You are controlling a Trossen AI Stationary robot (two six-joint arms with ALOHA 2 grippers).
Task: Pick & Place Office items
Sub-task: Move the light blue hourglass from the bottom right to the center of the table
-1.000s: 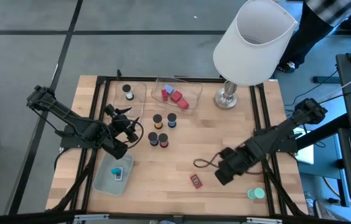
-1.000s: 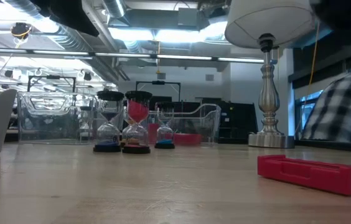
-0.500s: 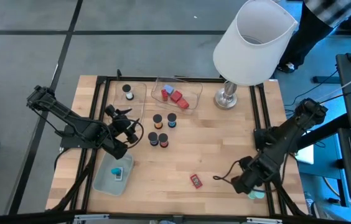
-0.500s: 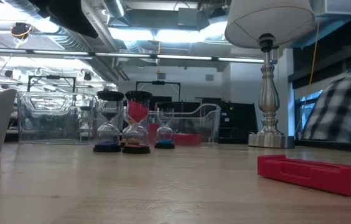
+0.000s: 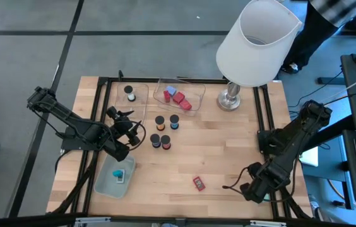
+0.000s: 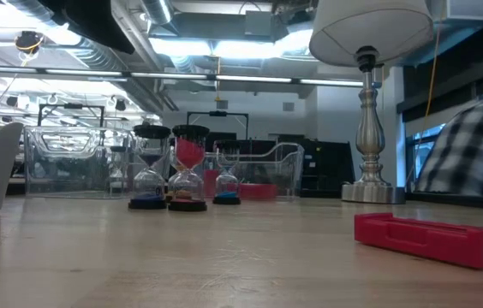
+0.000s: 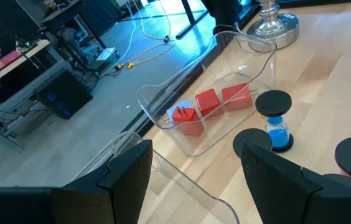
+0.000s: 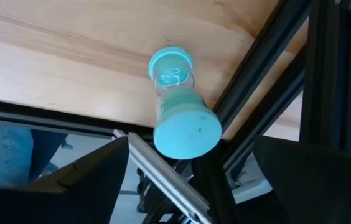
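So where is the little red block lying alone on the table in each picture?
High view: red block, near the front edge, left of the right gripper.
Low view: red block, lower right, lying flat.
Left wrist view: not in it.
Right wrist view: not in it.
Shared landmark: the lamp base.

Matt pale wood table (image 5: 228, 151), glossy clear plastic tray (image 7: 238, 50).

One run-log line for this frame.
left end effector: open, idle near clear tray | right end effector: open over teal hourglass, table's front-right corner
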